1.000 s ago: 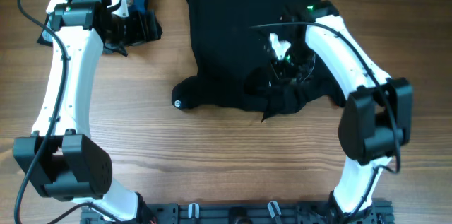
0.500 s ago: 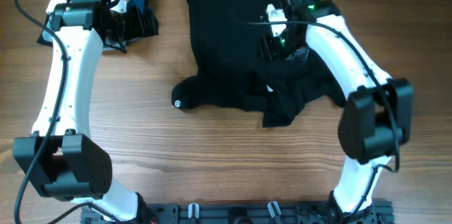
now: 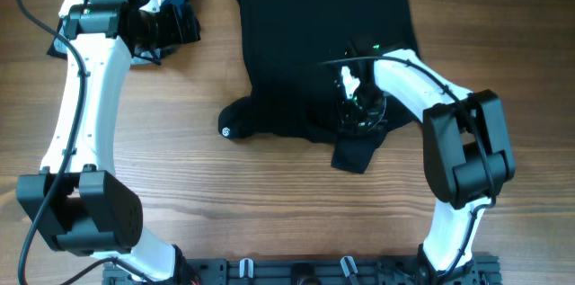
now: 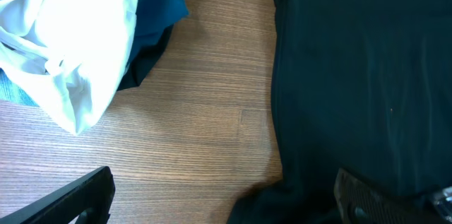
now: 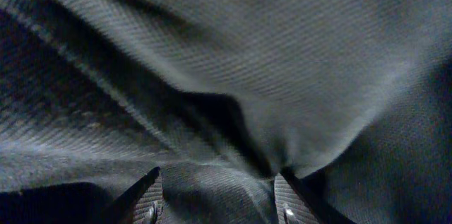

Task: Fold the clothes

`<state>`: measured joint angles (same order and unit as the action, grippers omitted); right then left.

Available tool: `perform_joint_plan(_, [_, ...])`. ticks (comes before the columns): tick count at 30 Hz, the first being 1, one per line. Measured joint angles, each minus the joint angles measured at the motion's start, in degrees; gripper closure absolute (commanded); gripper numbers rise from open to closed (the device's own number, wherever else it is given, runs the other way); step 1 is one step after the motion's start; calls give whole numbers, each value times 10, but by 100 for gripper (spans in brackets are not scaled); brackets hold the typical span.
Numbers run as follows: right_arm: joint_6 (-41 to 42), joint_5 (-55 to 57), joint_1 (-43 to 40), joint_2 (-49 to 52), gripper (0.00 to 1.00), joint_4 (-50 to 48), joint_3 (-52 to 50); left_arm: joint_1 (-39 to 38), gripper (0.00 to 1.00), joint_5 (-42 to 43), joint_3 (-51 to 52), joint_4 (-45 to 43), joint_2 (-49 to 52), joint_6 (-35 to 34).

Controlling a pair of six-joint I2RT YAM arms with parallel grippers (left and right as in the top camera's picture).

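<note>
While left hand (image 4: 222,203) gapes wide, right hand (image 5: 215,199) presses clothes (image 3: 305,42) near their edge, grip unclear.

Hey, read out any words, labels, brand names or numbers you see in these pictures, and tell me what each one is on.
No text can be read in any view.
Small light logo on the black garment, at its left tip in the overhead view: too small to read.
White garment in the left wrist view: no print shows.

Soft even light; right wrist view dim (underexposed).
</note>
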<state>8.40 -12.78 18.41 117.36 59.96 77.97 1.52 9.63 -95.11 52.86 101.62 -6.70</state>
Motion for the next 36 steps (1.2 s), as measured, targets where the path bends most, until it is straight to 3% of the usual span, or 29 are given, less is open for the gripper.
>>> perform_joint_plan(9, [28,17,7,-34,47,9,-17,0,0,0,0,0,0,0])
perform_joint_plan(15, [19,21,7,-125,37,-174,0,0,0,0,0,-9,0,0])
perform_joint_plan(19, [5,18,12,-123,35,-213,4,0,0,0,0,-18,0,0])
perform_joint_plan(26, [-10,12,42,-70,36,-139,3,0,0,0,0,-19,0,0])
perform_joint_plan(30, [-9,12,46,-70,42,-81,-3,0,0,0,0,-19,0,0])
perform_joint_plan(36, [14,12,49,-70,44,-99,-81,0,0,0,0,-19,0,0])
